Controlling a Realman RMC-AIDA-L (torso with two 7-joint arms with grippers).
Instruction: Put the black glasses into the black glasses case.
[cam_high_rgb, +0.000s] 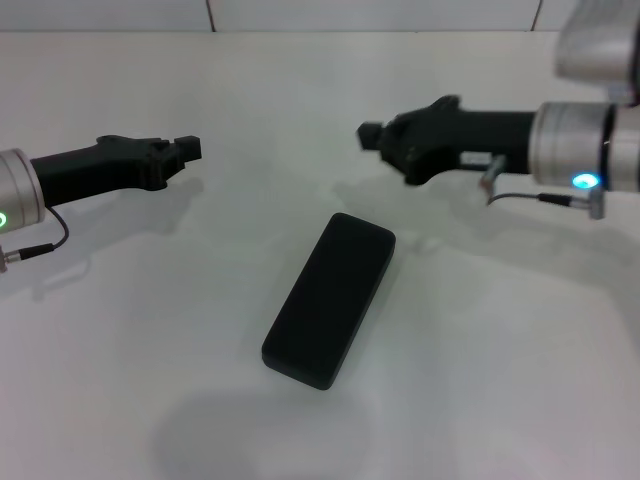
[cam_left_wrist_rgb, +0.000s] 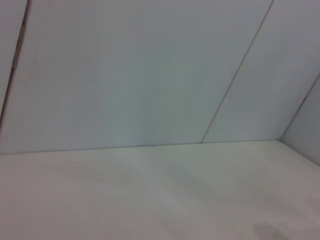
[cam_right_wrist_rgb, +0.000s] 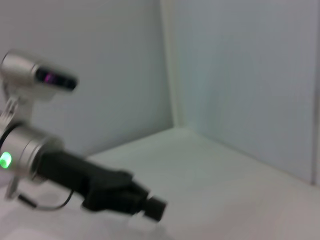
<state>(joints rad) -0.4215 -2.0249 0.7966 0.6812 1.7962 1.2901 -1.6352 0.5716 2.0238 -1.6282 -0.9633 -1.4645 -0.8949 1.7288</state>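
The black glasses case (cam_high_rgb: 330, 298) lies on the white table in the middle of the head view, lid closed, set at a slant. The black glasses are not in view. My left gripper (cam_high_rgb: 190, 148) hovers above the table to the left of the case and well apart from it, fingers together and empty. It also shows in the right wrist view (cam_right_wrist_rgb: 156, 208). My right gripper (cam_high_rgb: 370, 134) hovers behind and to the right of the case, fingers together and empty. The left wrist view shows only bare table and wall.
The white table (cam_high_rgb: 500, 380) spreads all round the case. White wall panels (cam_left_wrist_rgb: 150, 75) stand at the far edge. A thin cable (cam_high_rgb: 540, 197) hangs under the right wrist.
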